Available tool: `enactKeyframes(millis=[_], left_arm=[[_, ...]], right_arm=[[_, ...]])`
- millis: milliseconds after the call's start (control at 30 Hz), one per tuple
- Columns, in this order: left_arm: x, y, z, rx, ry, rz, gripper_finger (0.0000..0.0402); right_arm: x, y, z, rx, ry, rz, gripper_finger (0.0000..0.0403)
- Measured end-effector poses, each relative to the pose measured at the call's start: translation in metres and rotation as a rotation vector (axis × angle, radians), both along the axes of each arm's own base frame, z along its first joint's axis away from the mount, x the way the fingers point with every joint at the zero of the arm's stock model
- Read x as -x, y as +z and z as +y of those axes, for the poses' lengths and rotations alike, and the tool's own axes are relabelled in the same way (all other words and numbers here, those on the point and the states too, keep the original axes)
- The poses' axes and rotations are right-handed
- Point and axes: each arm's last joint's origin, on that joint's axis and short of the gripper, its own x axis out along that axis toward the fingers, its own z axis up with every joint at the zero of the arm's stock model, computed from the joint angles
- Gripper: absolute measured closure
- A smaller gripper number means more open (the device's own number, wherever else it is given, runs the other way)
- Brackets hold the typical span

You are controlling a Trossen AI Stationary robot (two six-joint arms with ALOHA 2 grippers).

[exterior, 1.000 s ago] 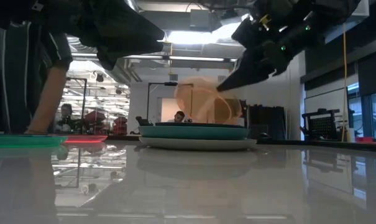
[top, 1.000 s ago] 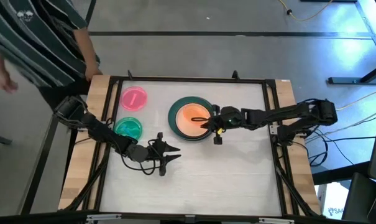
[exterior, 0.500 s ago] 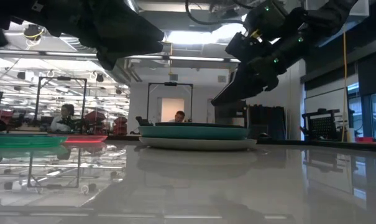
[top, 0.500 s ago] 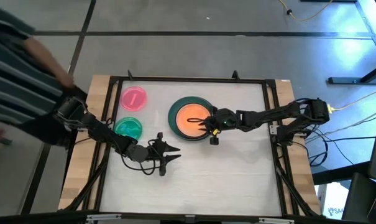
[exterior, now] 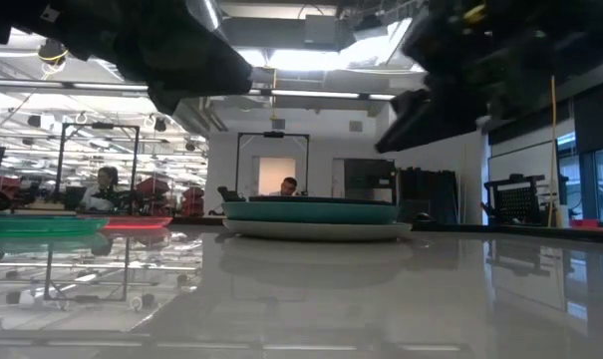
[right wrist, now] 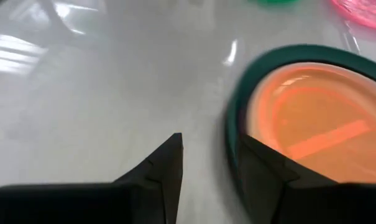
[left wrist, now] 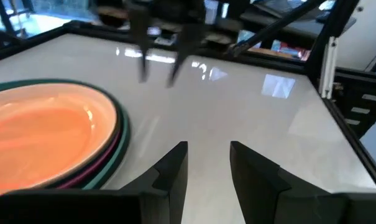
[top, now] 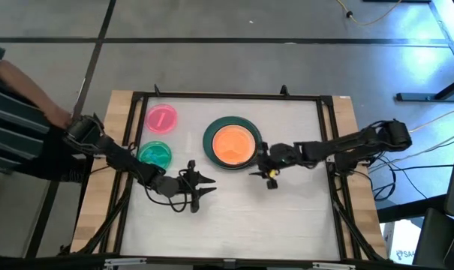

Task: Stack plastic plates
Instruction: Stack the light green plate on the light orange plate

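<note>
A stack of plastic plates (top: 230, 144) stands mid-table. An orange plate (top: 231, 143) lies flat on top, above a dark teal rim (right wrist: 232, 134); a grey plate (exterior: 311, 231) is at the bottom. A pink plate (top: 161, 118) and a translucent green plate (top: 154, 154) lie flat and apart at the table's left. My right gripper (top: 257, 156) is open just off the stack's near-right rim, with nothing between its fingers (right wrist: 206, 168). My left gripper (top: 208, 184) waits open near the stack's near-left side, also with nothing between its fingers (left wrist: 206, 163).
A person in a striped shirt (top: 16, 112) stands at the table's left edge. The black frame rail (top: 227, 96) runs round the white tabletop. Bare tabletop (top: 234, 225) lies between the grippers and the near edge.
My right gripper held the orange plate tilted over the stack, then let it go. The plate now lies flat on top. The gripper has drawn back off the stack toward the table's right and near edges. The person at the left has stepped back.
</note>
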Motion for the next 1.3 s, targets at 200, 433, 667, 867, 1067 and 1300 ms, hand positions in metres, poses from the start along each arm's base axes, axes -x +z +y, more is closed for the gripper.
enactKeyframes(millis=[200, 433, 667, 867, 1067, 1300], left_arm=[[0.004, 0.012, 0.003, -0.004, 0.041, 0.142, 0.0289], [0.015, 0.033, 0.015, 0.037, 0.185, 0.475, 0.0289], [0.035, 0.035, 0.036, 0.168, 0.404, 0.799, 0.0289], [0.05, 0.019, 0.054, 0.303, 0.55, 0.974, 0.0289], [0.06, -0.003, 0.069, 0.36, 0.611, 1.05, 0.0289], [0.067, -0.019, 0.081, 0.364, 0.661, 1.063, 0.0289]], right_arm=[[0.028, -0.016, 0.018, -0.058, 0.036, -0.04, 0.0267], [0.047, -0.034, 0.034, -0.084, -0.005, -0.047, 0.0267], [0.048, -0.032, 0.041, -0.056, -0.014, -0.096, 0.0267], [0.048, -0.032, 0.041, -0.053, -0.018, -0.095, 0.0267], [0.048, -0.032, 0.04, -0.047, -0.028, -0.097, 0.0267], [0.047, -0.033, 0.039, -0.022, -0.067, -0.102, 0.0267]])
